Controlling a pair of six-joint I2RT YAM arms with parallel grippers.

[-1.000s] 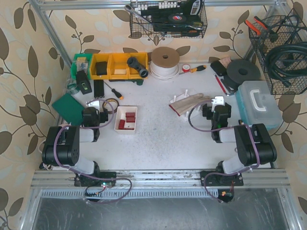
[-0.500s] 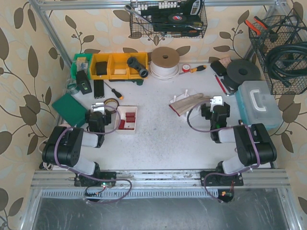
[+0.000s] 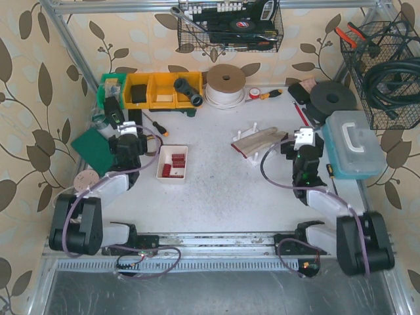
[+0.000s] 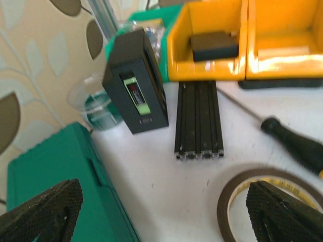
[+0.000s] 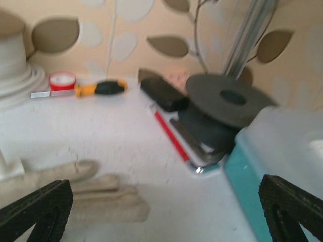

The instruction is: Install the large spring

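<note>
TOP: both arms now reach higher above the surface (image 3: 216, 190); left pincer (image 3: 123, 131) and right pincer (image 3: 303, 140) gape wide, empty; red springs (image 3: 176, 164) untouched in tray (image 3: 172, 178), left of centre | LEFT WRIST: black rail (image 4: 198, 118) ahead | RIGHT WRIST: gloves (image 5: 86, 196) below; pickup pending

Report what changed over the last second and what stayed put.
Both arms unfolded and reached higher. The left hand rose beside the white tray of red springs, near the green plastic case. The right hand rose beside the teal lidded box. Both hands stayed open and empty. The tray did not move.
</note>
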